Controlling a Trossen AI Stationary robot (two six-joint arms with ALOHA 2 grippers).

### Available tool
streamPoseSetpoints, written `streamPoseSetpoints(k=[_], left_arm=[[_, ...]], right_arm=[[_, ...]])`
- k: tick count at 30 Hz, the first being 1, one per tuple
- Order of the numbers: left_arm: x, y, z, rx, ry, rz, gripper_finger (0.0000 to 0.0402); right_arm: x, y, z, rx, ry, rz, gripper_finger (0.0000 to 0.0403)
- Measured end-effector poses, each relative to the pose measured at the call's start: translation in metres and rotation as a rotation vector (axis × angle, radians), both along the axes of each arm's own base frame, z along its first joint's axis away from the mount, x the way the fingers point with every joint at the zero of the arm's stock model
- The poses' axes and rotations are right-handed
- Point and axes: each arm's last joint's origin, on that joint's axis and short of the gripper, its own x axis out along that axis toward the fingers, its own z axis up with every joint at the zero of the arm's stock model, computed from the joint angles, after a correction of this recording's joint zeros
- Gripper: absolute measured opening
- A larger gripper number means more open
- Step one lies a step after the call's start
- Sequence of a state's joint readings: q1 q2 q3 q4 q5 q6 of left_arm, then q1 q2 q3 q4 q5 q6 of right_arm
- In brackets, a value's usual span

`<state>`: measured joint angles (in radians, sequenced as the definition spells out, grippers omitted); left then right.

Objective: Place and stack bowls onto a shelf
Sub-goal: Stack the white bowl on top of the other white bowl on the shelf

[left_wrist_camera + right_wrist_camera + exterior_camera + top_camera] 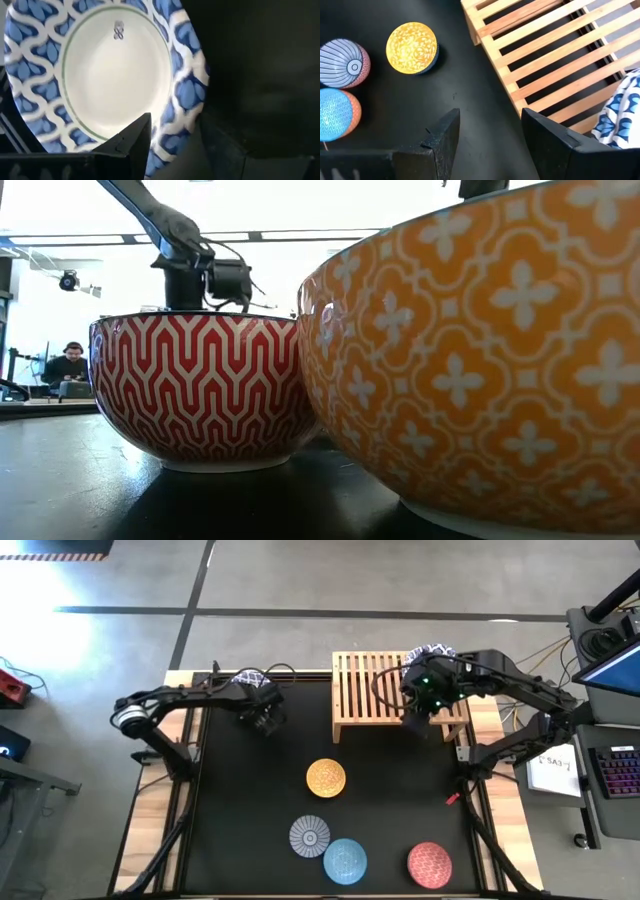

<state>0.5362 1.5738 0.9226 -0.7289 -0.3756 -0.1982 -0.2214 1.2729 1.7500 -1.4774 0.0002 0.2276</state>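
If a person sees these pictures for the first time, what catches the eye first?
Four small bowls sit on the black table: yellow, grey-blue, light blue and red. The left gripper holds a white, blue-rimmed bowl at the table's back left. The right gripper, open, hovers at the wooden shelf.

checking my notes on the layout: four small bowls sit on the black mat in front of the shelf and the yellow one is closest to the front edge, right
Not quite. The four small bowls are on the black mat, but the yellow bowl is the one nearest the shelf. The light blue bowl and red bowl lie closest to the front edge. The high view shows it.
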Motion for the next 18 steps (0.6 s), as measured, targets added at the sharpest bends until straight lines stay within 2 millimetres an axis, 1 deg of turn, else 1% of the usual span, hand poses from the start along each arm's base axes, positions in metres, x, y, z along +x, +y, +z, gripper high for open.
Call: streamPoseSetpoints(k=[3, 6, 9, 14, 18], left_arm=[[-0.0030, 0.0070, -0.0041, -0.015, 0.006, 0.026, 0.0137], [-0.0035, 0.0094, -0.0067, -0.051, -0.004, 0.018, 0.0112], [-0.0034, 0.0102, -0.0087, -0.059, 0.003, 0.014, 0.0079], [-0.0034, 0.0099, -0.0091, -0.071, -0.002, 0.014, 0.0014], [-0.0029, 0.0058, -0.0030, -0.117, -0.063, 0.004, 0.0009]], right_arm=[[0.0006, 0.0003, -0.0006, 0.005, 0.004, -0.002, 0.0201], [0.0005, 0.0002, -0.0014, 0.012, 0.014, -0.012, 0.0201], [0.0005, 0.0002, -0.0014, 0.024, 0.011, -0.036, 0.0201], [0.0005, 0.0001, -0.0013, 0.055, 0.004, -0.098, 0.0201], [0.0006, 0.0010, -0.0015, 0.094, 0.000, -0.106, 0.0201]])
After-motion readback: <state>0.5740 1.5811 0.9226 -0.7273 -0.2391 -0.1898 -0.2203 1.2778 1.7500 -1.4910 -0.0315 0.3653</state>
